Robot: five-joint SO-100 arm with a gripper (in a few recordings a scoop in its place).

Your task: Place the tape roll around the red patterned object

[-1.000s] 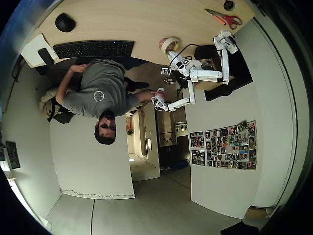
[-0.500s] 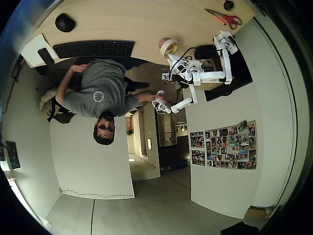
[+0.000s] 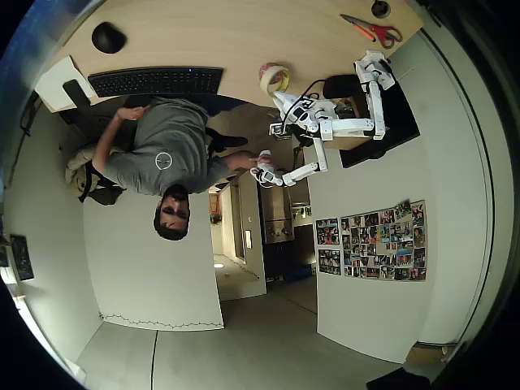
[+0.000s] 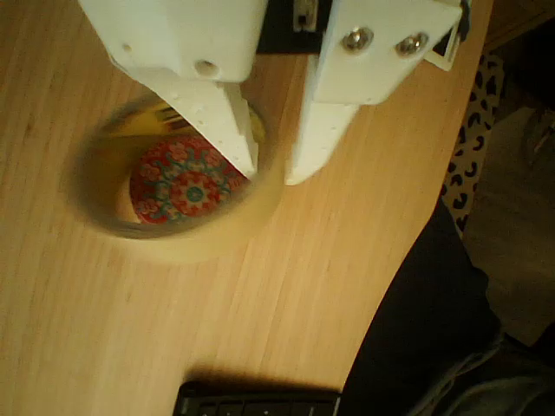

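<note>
In the wrist view the cream tape roll [image 4: 199,247] rings the red patterned object [image 4: 186,182], a round disc with a flower-like pattern lying on the wooden table [image 4: 104,347]. My white gripper [image 4: 270,173] straddles the roll's right wall, one finger inside the hole and the other outside, shut on it. The roll's edge looks blurred. In the overhead view the tape roll [image 3: 274,79] sits near the table's lower edge, with the gripper [image 3: 280,91] just below and to the right of it.
A black keyboard [image 3: 154,80] lies left of the roll, and its edge [image 4: 260,400] shows at the bottom of the wrist view. A black mouse [image 3: 107,37] is far left and red-handled scissors [image 3: 374,31] far right. A person [image 3: 166,154] sits below the table's edge.
The gripper has carried the tape roll a little to the left and lower in the overhead view, and the arm has stretched out with it.
</note>
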